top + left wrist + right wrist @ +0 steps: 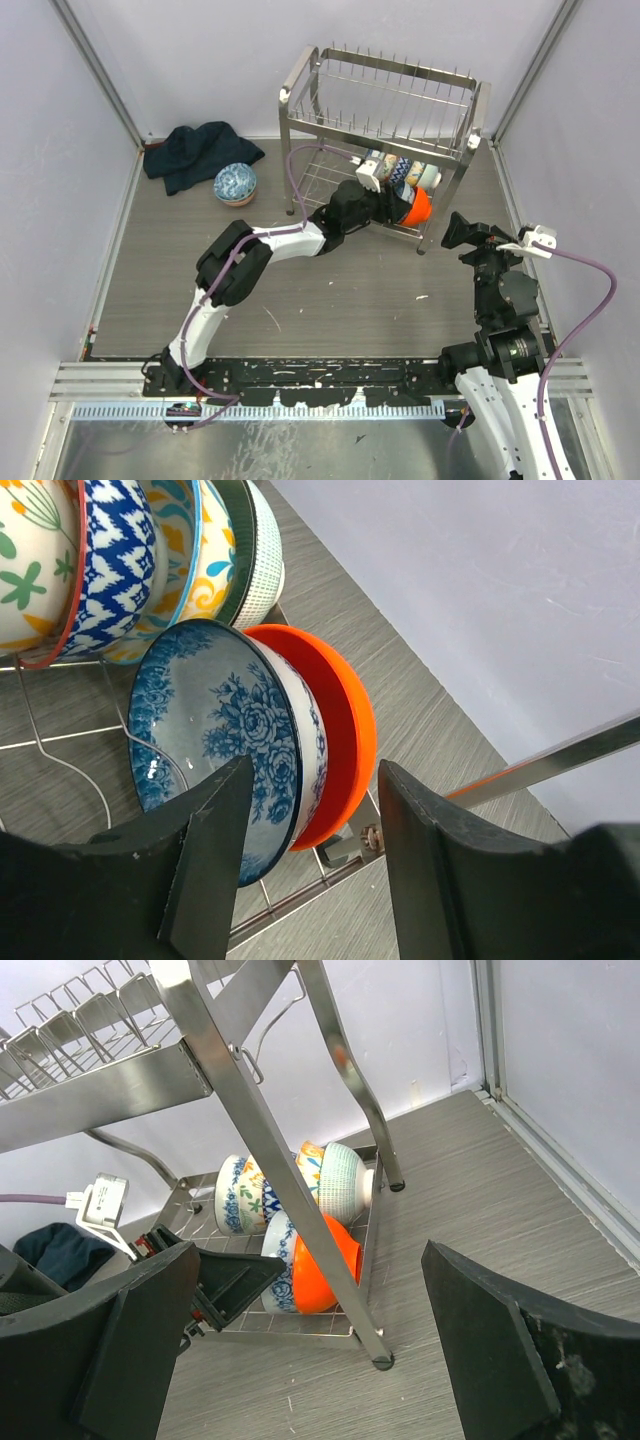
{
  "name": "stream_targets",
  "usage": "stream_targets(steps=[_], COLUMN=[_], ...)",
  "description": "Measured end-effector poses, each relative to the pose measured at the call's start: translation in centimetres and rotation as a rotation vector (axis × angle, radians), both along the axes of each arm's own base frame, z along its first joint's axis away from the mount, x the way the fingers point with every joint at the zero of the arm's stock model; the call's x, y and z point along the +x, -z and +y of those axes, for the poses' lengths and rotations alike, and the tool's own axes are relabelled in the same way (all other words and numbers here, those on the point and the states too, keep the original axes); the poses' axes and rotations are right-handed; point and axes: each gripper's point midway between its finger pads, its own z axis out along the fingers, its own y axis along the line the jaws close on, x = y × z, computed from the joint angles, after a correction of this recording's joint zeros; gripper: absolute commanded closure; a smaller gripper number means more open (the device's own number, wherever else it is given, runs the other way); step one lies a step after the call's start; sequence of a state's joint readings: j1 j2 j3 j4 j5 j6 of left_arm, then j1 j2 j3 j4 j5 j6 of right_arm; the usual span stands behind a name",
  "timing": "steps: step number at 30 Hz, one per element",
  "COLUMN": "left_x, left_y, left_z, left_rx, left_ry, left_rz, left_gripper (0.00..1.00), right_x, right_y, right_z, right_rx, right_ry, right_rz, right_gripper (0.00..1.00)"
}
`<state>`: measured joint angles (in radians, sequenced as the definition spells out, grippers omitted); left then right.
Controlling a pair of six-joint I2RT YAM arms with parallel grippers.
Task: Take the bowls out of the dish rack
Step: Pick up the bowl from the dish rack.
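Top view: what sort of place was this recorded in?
Probably a lab test cell, not a kitchen: bare pale walls box in a grey table, a left arm and right arm are bolted to a rail at its near edge, and a dish rack of bowls sits on it.

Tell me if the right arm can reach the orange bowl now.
Probably not cleanly: the dish rack's leg crosses in front of the orange bowl, and the left gripper crowds it.

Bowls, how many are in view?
8. One blue bowl on the table by the dark cloth; seven in the dish rack's lower tier: five bowls behind, a blue floral bowl and an orange bowl in front. More may be hidden.
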<state>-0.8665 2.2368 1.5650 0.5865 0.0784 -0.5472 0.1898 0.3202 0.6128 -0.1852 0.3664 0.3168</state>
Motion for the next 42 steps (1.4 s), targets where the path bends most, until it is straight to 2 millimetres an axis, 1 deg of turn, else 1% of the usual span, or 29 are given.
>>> stream_targets(steps=[3,10,16,18,20,27,30,34,42], left_x=[0.0,0.2,0.6,0.7,0.6,0.6,0.9,0.8,0.8], left_y=[0.5,0.3,1.4,1.9,1.7,0.8,0.6,0.6,0.4], left_z=[-0.1,-0.4,-0.6,-0.6,-0.6,-0.8,-0.6,-0.7,0.3], left_rx=[-0.001,-0.032,-0.046,-0.051,-0.061,-0.096,-0.114,-0.144,-0.218], left_ry=[0.006,0.018,0.027,0.032,0.039,0.051,0.054,0.069,0.092], left_rz=[0.011,0.014,0.037,0.048,0.049,0.038,0.038,0.045,0.056], left_gripper=[0.46,0.53,0.61,0.65,0.69,0.92,0.99,1.00,1.00], right_x=[0.0,0.0,0.0,0.0,0.0,0.0,0.0,0.0,0.0], right_y=[0.0,0.0,0.0,0.0,0.0,0.0,0.0,0.0,0.0], right_z=[0.0,0.1,0.2,0.2,0.2,0.2,0.2,0.2,0.1], right_rx=[0.000,0.001,0.001,0.001,0.001,0.001,0.001,0.001,-0.002], right_ry=[0.000,-0.001,-0.006,-0.004,-0.003,-0.004,-0.004,-0.004,0.000], right_rz=[0.000,0.001,0.001,0.000,0.000,0.000,0.000,0.000,0.001], right_gripper=[0.00,0.00,0.00,0.00,0.00,0.00,0.00,0.00,0.00])
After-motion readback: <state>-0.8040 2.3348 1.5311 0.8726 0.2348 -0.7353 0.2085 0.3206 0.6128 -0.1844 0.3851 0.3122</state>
